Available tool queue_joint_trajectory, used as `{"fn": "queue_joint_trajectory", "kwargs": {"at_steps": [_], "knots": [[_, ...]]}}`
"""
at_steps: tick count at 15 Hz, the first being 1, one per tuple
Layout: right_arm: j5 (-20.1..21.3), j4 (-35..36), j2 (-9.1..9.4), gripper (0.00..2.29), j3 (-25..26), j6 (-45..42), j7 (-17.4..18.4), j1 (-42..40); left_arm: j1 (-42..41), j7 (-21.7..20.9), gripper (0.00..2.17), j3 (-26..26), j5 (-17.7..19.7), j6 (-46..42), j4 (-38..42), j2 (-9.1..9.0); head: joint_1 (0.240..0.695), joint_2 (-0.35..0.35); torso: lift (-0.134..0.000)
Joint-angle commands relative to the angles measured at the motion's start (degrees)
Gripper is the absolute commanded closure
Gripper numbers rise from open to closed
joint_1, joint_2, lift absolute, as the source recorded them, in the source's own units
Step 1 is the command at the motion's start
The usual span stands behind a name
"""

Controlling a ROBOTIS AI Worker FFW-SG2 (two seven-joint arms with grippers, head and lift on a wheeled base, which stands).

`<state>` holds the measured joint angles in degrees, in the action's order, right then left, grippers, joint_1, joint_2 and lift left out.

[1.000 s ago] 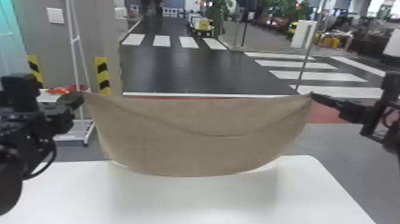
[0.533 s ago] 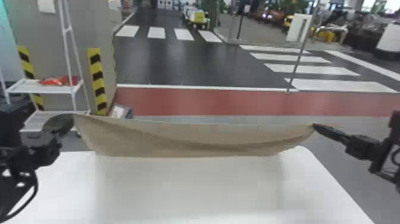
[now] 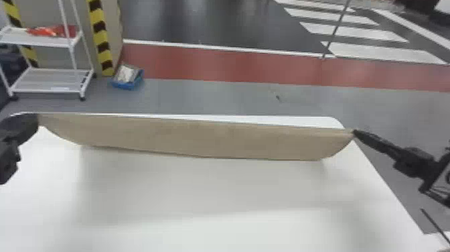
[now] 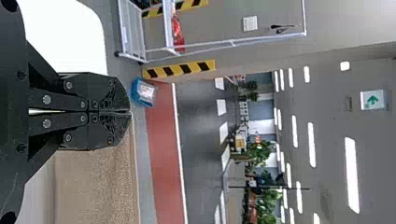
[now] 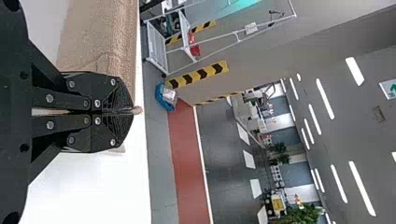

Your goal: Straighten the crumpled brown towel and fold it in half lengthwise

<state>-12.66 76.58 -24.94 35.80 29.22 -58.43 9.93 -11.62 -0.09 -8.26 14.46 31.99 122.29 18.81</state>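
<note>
The scene is brightly lit indoors. In both wrist views, long strip lights (image 4: 352, 175) burn out to plain white against the dimmer grey ceiling (image 4: 334, 77), and a green exit sign (image 4: 372, 100) glows among them. In the head view a broad, soft-edged grey shadow lies on the white counter (image 3: 234, 231) below the brown towel (image 3: 207, 139), giving way to a paler, brighter stretch nearer the camera. The dark floor (image 3: 201, 20) beyond carries faint, pale streaks of reflected light.
</note>
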Motion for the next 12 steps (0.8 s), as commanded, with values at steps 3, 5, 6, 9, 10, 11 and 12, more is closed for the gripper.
{"fn": "queue_joint_trajectory", "kwargs": {"at_steps": [3, 5, 6, 9, 10, 11, 12], "knots": [[-1.9, 3.6, 0.50, 1.12, 1.3, 3.6, -0.4, -3.5, -12.2, -1.8, 1.42, -6.8, -0.9, 9.1, 11.8, -0.79, 0.695, -0.186, -0.124], [-2.9, 5.5, 0.59, 1.12, 2.4, 5.4, -0.5, -5.2, -16.7, -3.4, 1.42, -8.4, -2.1, 10.2, 15.1, -1.76, 0.695, -0.183, -0.124], [-3.9, 7.0, 0.68, 1.12, 3.2, 6.8, -0.8, -6.3, -18.5, -4.0, 1.42, -9.1, -2.2, 10.2, 16.4, -1.94, 0.695, -0.183, -0.124], [-5.5, 11.3, 1.03, 1.12, 6.3, 11.0, -1.6, -10.1, -22.0, -5.5, 1.42, -10.2, -2.2, 12.1, 19.6, -2.38, 0.695, -0.195, -0.124], [-6.4, 12.9, 1.12, 1.12, 7.5, 12.2, -1.8, -11.7, -22.5, -5.7, 1.42, -10.5, -2.2, 12.1, 19.9, -2.38, 0.695, -0.200, -0.124], [-6.6, 14.2, 1.12, 1.12, 7.8, 13.6, -1.8, -12.2, -22.4, -5.7, 1.42, -10.7, -2.2, 12.1, 19.7, -2.29, 0.695, -0.211, -0.124], [-6.2, 14.8, 0.94, 1.12, 8.0, 15.0, -1.8, -12.4, -22.0, -5.7, 1.42, -10.6, -2.2, 12.1, 19.5, -2.29, 0.695, -0.215, -0.124]]}}
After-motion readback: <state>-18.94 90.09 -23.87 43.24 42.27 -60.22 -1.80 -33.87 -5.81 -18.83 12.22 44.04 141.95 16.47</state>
